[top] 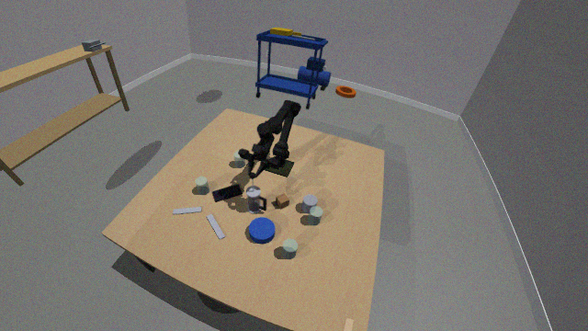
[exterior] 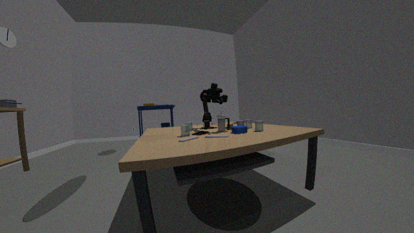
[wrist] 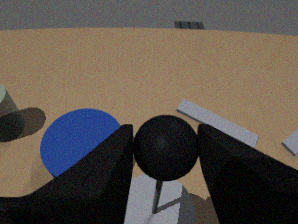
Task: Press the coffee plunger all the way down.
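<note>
Knob (wrist: 165, 147) of the plunger, smooth, round, likely slippery, sits clamped in our end effector (wrist: 165, 152); glass press (top: 254, 199) below looks tippable.

— Position of the coffee press (top: 255, 199)?
— Stood on the desk (top: 349, 257), below the end effector (wrist: 165, 145), whose fingers flanked the plunger knob (wrist: 165, 147).
— Neighbours, top view?
— Tablet (top: 227, 193) left, small box (top: 282, 200) right, disc (top: 262, 230) in front.

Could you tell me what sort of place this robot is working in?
Probably a workshop or lab room: bare grey walls, a wooden shelving bench, a blue utility cart, and the arm's wooden table with a French press.
</note>
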`<state>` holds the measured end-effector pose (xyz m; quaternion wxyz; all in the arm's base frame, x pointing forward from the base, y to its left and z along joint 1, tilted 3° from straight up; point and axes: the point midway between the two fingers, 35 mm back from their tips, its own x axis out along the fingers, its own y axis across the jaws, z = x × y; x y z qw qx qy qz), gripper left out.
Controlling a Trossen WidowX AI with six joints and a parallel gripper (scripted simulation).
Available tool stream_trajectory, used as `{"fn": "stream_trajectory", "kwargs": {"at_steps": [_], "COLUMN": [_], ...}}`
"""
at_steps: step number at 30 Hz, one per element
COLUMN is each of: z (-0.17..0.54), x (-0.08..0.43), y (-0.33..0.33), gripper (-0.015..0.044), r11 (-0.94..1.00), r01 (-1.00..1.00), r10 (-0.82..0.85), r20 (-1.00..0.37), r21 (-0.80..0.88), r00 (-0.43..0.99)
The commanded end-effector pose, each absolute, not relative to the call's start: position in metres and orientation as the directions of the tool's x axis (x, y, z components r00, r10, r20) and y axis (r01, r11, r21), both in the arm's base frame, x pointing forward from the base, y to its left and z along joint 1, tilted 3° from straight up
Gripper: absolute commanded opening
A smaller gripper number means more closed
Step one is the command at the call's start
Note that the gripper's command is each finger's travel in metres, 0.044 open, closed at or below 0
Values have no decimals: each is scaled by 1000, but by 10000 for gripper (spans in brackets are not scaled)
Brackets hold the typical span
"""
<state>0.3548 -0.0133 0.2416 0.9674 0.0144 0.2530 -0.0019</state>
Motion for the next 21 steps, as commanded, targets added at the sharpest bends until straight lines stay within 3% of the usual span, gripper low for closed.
{"fn": "stream_trajectory", "kwargs": {"at_steps": [1, 21], "z": [224, 191], "x": [354, 357], "y": [-13, -12], "gripper": [114, 114], "r11": [999, 999], "r01": [17, 17], "r10": [2, 2], "r20": [-517, -517], "r21": [32, 32], "r00": [856, 856]}}
